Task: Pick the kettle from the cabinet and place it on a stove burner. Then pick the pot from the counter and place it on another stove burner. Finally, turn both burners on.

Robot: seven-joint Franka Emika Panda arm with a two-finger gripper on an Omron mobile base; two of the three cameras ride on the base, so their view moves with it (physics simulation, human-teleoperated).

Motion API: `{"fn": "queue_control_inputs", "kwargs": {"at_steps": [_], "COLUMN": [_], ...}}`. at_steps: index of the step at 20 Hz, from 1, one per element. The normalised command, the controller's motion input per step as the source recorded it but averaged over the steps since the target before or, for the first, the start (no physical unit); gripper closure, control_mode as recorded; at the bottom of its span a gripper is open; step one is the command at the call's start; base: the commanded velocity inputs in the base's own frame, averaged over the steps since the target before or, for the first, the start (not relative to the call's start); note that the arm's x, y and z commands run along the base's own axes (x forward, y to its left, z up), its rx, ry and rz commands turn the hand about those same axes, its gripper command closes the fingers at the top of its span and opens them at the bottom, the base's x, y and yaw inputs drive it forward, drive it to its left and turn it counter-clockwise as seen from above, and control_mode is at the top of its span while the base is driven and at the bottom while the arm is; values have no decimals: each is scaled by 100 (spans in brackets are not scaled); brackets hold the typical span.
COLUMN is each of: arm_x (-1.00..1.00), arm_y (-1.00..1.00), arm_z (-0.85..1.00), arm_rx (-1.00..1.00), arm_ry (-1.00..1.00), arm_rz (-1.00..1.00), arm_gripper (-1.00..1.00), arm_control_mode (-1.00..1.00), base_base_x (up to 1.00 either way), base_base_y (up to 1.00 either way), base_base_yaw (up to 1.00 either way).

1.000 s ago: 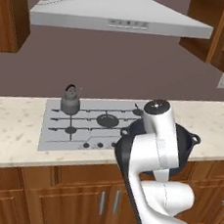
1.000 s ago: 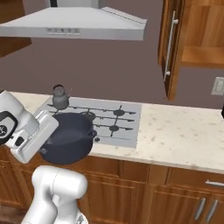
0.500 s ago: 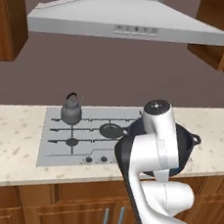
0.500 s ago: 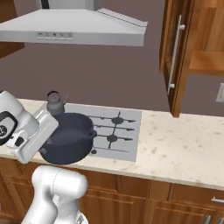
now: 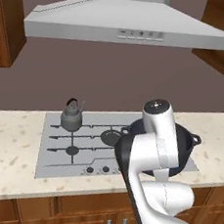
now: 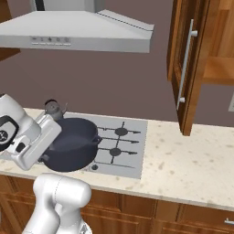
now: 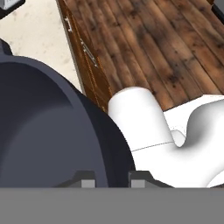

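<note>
We have the pot (image 6: 68,142) pinched by its rim in the gripper (image 7: 113,183), one finger inside the wall and one outside, carried above the front right of the cooktop (image 5: 55,149). The kettle (image 5: 72,118) already sits on the rear left burner of that cooktop. We judge the step well done if we keep the pot level and centre it over a free burner (image 5: 111,137) before lowering. The range hood (image 5: 128,27) hangs well above the cooktop, and open counter (image 6: 192,169) lies to its right.
</note>
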Motion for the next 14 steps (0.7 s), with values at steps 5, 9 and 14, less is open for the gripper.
{"fn": "queue_control_inputs", "kwargs": {"at_steps": [5,9,14], "arm_x": [4,0,27], "arm_y": [0,0,2], "arm_z": [0,0,0], "arm_rx": [0,0,0], "arm_ry": [0,0,0], "arm_rz": [0,0,0], "arm_gripper": [100,100,100], "arm_control_mode": [-100,-100,-100], "base_base_x": [0,0,0], "base_base_y": [0,0,0], "base_base_yaw": [0,0,0]}}
